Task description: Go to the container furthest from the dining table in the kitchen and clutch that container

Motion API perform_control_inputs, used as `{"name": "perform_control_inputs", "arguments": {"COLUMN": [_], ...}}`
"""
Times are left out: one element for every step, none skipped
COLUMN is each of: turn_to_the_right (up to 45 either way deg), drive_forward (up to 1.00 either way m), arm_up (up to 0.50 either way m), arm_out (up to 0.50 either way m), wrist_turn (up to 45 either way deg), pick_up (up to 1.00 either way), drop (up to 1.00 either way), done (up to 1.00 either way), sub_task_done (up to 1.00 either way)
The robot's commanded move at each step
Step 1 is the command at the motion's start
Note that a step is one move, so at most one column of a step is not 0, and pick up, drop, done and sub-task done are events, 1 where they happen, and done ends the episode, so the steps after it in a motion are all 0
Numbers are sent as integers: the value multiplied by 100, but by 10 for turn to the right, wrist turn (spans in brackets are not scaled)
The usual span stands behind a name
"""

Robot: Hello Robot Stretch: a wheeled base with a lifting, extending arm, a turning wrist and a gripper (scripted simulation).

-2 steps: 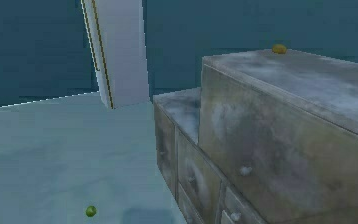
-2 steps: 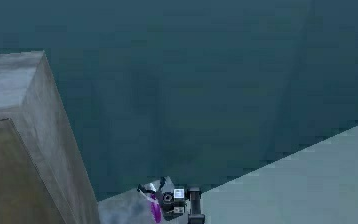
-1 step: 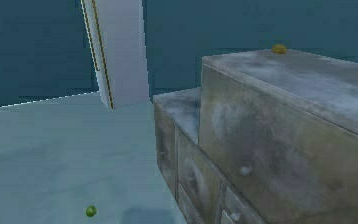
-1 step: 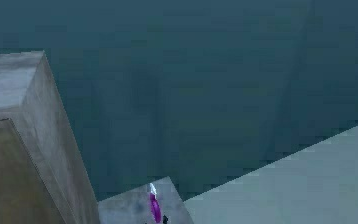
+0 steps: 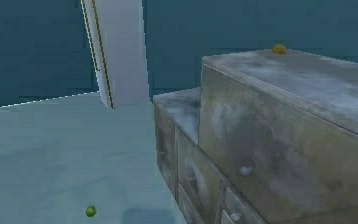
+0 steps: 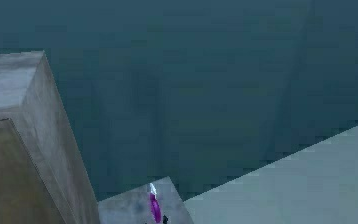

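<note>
In the forward view a weathered grey cabinet (image 5: pixel 287 120) takes up the right side, built in 2 steps: a tall part near the camera and a lower part (image 5: pixel 177 105) beyond it, toward the view's middle. Recessed drawer fronts show low on its faces, and 1 pale round knob (image 5: pixel 246 171) sits on the tall part. A small yellow-orange thing (image 5: pixel 278 47) rests on the cabinet's top at the far edge, too small to name. Left of the cabinet a white door (image 5: pixel 122 50) stands against the dark teal wall (image 5: pixel 37 50). The pale floor (image 5: pixel 57 150) spreads out below it, and a small green ball (image 5: pixel 90 211) lies there near the bottom edge, well apart from the cabinet. In the arm side view a tall grey block (image 6: pixel 27 130) of the same worn look fills the left. A low grey surface (image 6: pixel 127 208) lies beside it at the bottom edge. On that surface a slim purple and white thing (image 6: pixel 153 200) stands upright, with a small dark thing (image 6: pixel 165 218) just beside it. Whether the purple and white thing or the yellow-orange thing is the container cannot be told. How the gripper's jaws stand cannot be told either.
</note>
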Motion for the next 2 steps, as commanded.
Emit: {"name": "perform_control_inputs", "arguments": {"turn_to_the_right": [0, 0], "drive_forward": [0, 0], "arm_up": [10, 0], "arm_out": [0, 0], "wrist_turn": [0, 0], "pick_up": [0, 0], "drop": [0, 0], "done": [0, 100], "sub_task_done": [0, 0]}}
